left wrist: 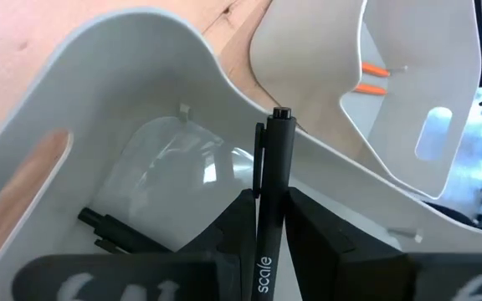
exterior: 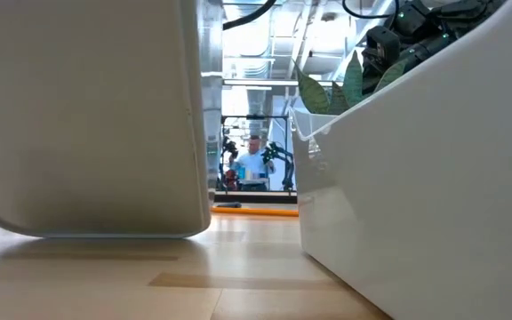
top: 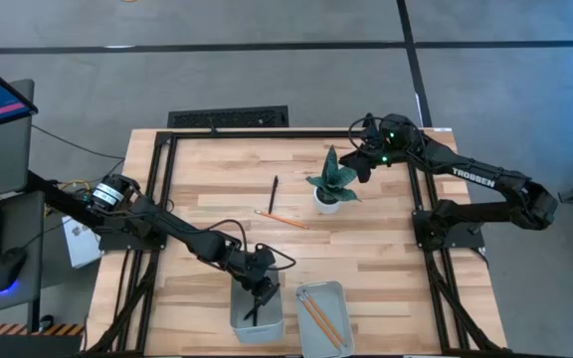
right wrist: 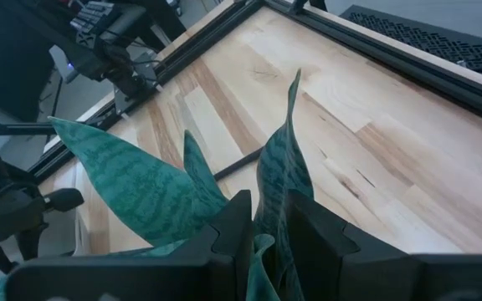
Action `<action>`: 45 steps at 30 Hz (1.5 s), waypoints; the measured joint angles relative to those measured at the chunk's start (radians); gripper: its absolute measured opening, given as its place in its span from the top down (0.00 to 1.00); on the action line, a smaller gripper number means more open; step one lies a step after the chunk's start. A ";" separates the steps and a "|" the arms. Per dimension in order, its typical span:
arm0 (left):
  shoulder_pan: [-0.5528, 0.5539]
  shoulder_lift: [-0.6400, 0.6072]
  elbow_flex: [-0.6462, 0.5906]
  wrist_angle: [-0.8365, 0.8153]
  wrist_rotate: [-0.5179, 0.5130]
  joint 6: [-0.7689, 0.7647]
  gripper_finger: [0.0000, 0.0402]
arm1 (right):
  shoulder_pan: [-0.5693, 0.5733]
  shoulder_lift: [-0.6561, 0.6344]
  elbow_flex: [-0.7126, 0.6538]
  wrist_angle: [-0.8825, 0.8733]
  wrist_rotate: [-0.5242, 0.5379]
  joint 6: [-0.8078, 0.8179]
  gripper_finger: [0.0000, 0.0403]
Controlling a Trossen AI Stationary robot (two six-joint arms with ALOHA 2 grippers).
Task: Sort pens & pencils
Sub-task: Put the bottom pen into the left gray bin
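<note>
My left gripper (top: 263, 293) (left wrist: 272, 196) hangs over the left grey tray (top: 239, 320) and is shut on a black pen (left wrist: 273, 159). Another black pen (left wrist: 99, 224) lies on that tray's floor. Orange pencils (top: 319, 316) (left wrist: 373, 77) lie in the right tray (top: 338, 294). One black pen (top: 274, 194) and one orange pencil (top: 283, 219) lie flat on the table's middle. My right gripper (top: 364, 169) (right wrist: 266, 219) waits at the far right beside a potted plant (top: 330, 184), its fingers nearly together. My left gripper pinches the pen's barrel (left wrist: 271, 219) between its two fingers, coming slanting down from the table's left over the tray. The clip end (left wrist: 280, 117) sticks out past the fingertips, clear of the tray's wall. The other end is hidden behind the fingers. My right gripper has a plant leaf (right wrist: 276, 180) in front of its narrow gap; whether it touches the leaf, I cannot tell.
The two trays stand side by side at the table's near edge, and fill the low view (exterior: 87, 116) (exterior: 416, 178). A dark frame (top: 162, 189) borders the table. A person (exterior: 254, 163) stands far off in the room behind.
</note>
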 joint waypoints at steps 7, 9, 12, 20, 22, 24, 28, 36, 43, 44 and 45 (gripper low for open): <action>0.000 0.000 0.000 -0.002 -0.003 0.062 0.88 | 0.000 0.000 0.000 0.000 0.000 0.001 0.76; 0.000 0.000 0.000 -0.002 -0.014 0.086 0.88 | 0.000 0.000 0.000 0.000 0.000 0.001 0.76; 0.000 0.000 0.000 -0.002 -0.019 0.111 0.88 | 0.000 0.000 0.000 0.000 0.000 0.004 0.76; -0.004 0.000 0.000 0.000 -0.043 0.119 0.88 | 0.000 0.000 0.000 -0.001 -0.003 0.009 0.76; -0.008 0.000 0.000 0.001 -0.053 0.119 0.88 | 0.000 0.000 0.000 -0.001 -0.003 0.009 0.76; -0.013 0.000 0.000 0.003 -0.054 0.120 0.88 | 0.000 0.000 0.000 -0.001 -0.003 0.009 0.76; -0.025 0.000 0.000 0.019 -0.065 0.117 0.88 | 0.000 0.000 0.000 -0.001 -0.003 0.009 0.76; -0.028 -0.001 0.000 0.043 -0.068 0.119 0.82 | 0.000 0.000 0.000 -0.001 -0.003 0.010 0.76; -0.028 -0.001 0.000 0.042 -0.065 0.118 0.74 | 0.000 0.000 0.000 -0.002 -0.003 0.010 0.76; -0.028 -0.001 0.000 0.042 -0.070 0.119 0.73 | 0.000 0.000 0.000 -0.002 -0.003 0.010 0.76; -0.028 -0.001 0.000 0.042 -0.076 0.120 0.72 | 0.000 0.000 0.000 -0.002 -0.003 0.010 0.76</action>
